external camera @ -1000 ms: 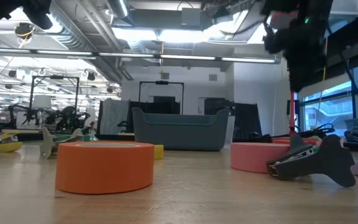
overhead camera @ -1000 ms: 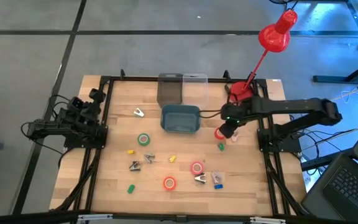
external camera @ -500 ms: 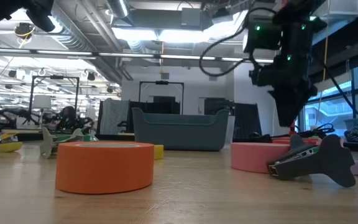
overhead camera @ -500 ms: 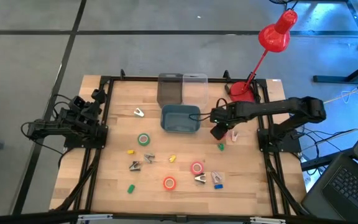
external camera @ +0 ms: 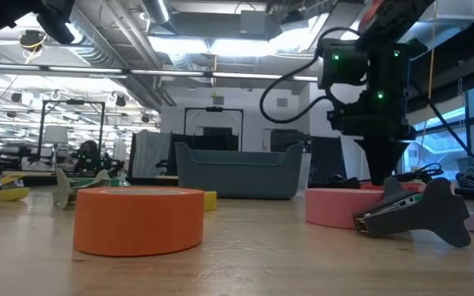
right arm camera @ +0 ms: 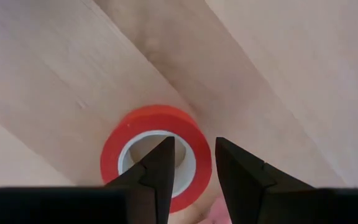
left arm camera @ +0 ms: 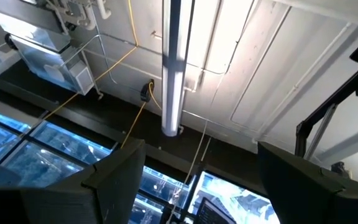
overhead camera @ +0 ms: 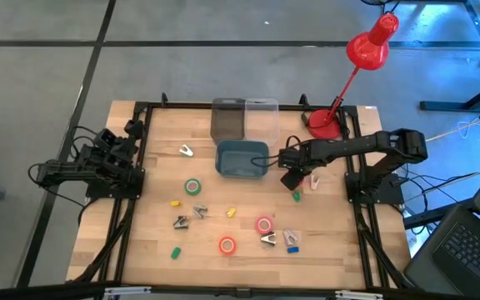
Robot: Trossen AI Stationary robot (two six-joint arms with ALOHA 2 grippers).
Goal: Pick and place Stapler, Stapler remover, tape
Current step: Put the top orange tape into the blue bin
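Observation:
My right gripper point(overhead camera: 291, 177) is open and points down over a red tape roll point(right arm camera: 114, 155) lying flat on the table just right of the blue-grey bin point(overhead camera: 242, 171). One finger point(right arm camera: 160, 165) stands over the roll's pale hole and the other point(right arm camera: 238, 171) outside its wall. In the high view the gripper hides this roll. A green roll point(overhead camera: 192, 187), a red roll point(overhead camera: 263, 223) and an orange-red roll point(overhead camera: 227, 245) lie flat nearer the front. Stapler removers point(overhead camera: 268, 239) point(overhead camera: 186, 151) and a small blue stapler point(overhead camera: 290, 250) lie about. My left gripper point(overhead camera: 129, 129) is open, parked at the table's left edge.
Two clear containers point(overhead camera: 228, 119) point(overhead camera: 262, 119) stand behind the bin. A red desk lamp has its base point(overhead camera: 323, 123) at the far right. Small green point(overhead camera: 296, 197), yellow point(overhead camera: 230, 212) and green point(overhead camera: 174, 251) blocks and a white piece point(overhead camera: 313, 182) lie on the wood. In the low view the orange roll point(external camera: 138, 218) and pink roll point(external camera: 340, 207) stand in front.
My right gripper has gone a little toward the table's left edge, toward the bin, and down. It now stands low over the red tape roll, which showed beside it a second ago and has stayed in place.

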